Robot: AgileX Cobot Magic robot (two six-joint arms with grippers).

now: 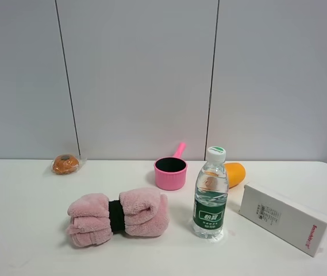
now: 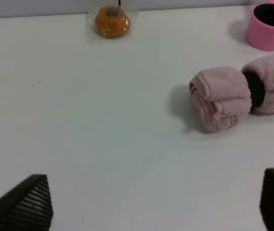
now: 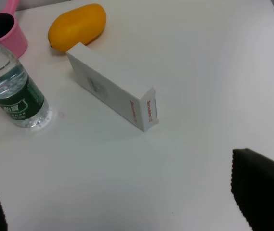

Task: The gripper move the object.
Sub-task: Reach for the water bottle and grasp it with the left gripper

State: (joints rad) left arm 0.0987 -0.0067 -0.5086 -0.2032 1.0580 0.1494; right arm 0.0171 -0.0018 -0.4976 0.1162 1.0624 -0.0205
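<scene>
The water bottle [image 1: 211, 195] is standing upright and untouched on the white table [image 1: 25, 241], cap on. Just behind it a pink cup [image 1: 170, 172] and a mango [image 1: 235, 173] are sitting. A rolled pink towel [image 1: 117, 217] is lying beside it on one side and a white box [image 1: 283, 217] on the other, the gaps seemingly leaving room for fingers. The right gripper [image 3: 127, 207], jaws spread wide and holding nothing, is facing the table by the white box. The left gripper [image 2: 153, 207], equally wide and empty, is hanging beyond the towel, probably waiting.
</scene>
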